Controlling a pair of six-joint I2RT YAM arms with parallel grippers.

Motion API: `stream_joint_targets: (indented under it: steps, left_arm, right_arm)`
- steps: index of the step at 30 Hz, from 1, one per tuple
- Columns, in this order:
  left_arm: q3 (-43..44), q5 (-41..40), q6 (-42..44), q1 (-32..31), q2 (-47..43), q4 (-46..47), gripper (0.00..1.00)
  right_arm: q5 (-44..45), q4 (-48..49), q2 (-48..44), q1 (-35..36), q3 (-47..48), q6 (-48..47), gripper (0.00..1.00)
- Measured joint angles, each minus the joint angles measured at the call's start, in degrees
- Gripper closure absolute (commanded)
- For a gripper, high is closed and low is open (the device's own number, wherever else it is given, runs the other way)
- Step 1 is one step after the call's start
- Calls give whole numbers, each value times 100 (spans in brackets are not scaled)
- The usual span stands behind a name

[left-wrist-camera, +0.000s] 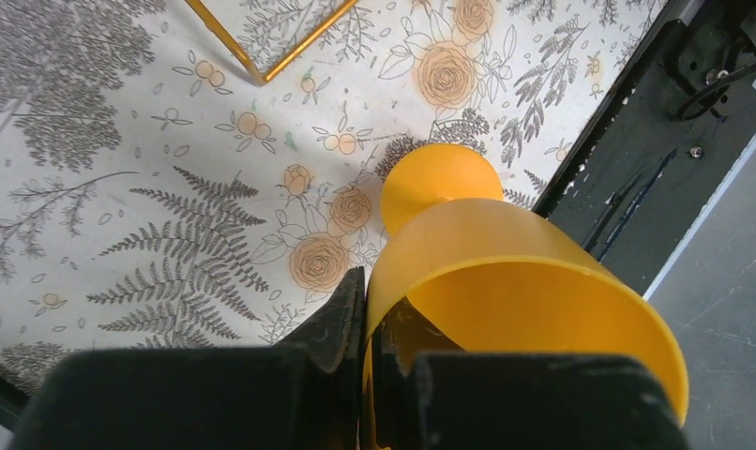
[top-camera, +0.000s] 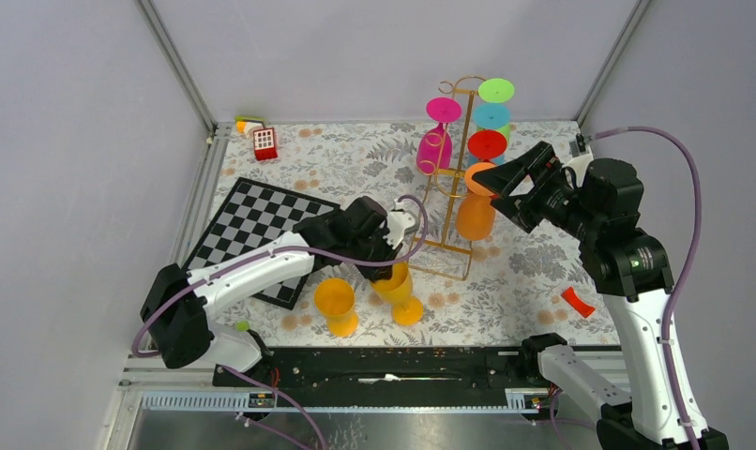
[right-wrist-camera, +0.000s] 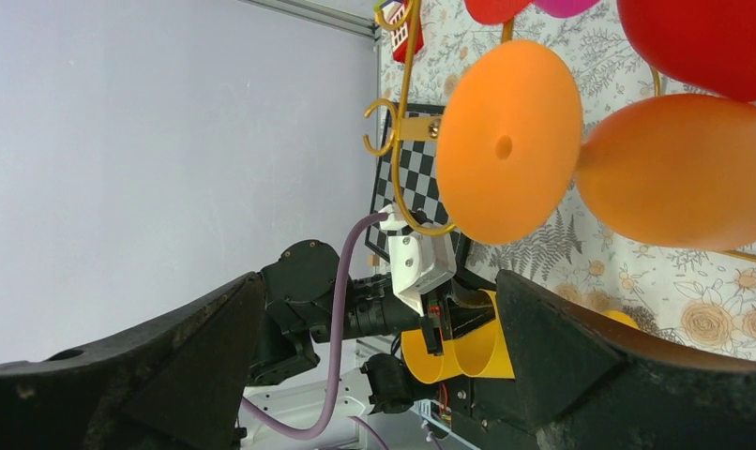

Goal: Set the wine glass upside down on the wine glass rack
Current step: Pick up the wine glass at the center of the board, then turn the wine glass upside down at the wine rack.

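Top view
Held glass: my left gripper [top-camera: 385, 255] is clamped on the rim of the yellow wine glass [top-camera: 396, 286]. The bowl is at the fingers and the foot is low, toward the near edge.
Axis: tilted, rim uppermost, so not yet inverted.
Way to rack: the wine glass rack [top-camera: 446, 192] stands just beyond the left gripper and to its right. I judge the glass needs flipping before its stem slides into a free hook.
Nearer arm: my right gripper [top-camera: 499, 192] is at the rack beside the hanging orange glass [top-camera: 475, 214], but the left has the glass.
Room: 5 coloured glasses hang on the rack. A second yellow glass [top-camera: 336, 302] stands just left of the held one.
Surface: flat floral cloth [top-camera: 355, 159].

Left wrist
Grip: 1 finger [left-wrist-camera: 337, 323] is outside the wall and 1 inside, pinching it. I cannot tell if the foot touches the cloth.

Right wrist
Right fingers [right-wrist-camera: 168, 375]: spread wide, holding nothing. The orange glass hangs beyond them.
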Motion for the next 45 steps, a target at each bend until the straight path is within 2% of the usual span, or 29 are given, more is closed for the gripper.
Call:
stream_joint_targets:
  steps: [8,19,25,29,38,45]
  left_arm:
    - [114,-546,188,0,-284,-22,100]
    - [260,-2249,732,0,-1224,151,100]
    - [271,-3499,1036,0,-1740,857,100]
    - [345,-4037,1244,0,-1875,1554,100]
    - [1115,-4212,1827,0,-1864,2894,100]
    - [2151,-3547,1681,0,-1720,3305,100]
  right_arm:
    - [0,28,225,0,358,-2,0]
    - [7,-155,715,0,994,-219,0]
    - [26,-481,1056,0,1777,-581,0]
    - [17,-688,1327,0,2221,-802,0]
    - [-15,-1401,1982,0,3432,-1405,0]
    - [-208,-1478,2111,0,3818,-1700,1]
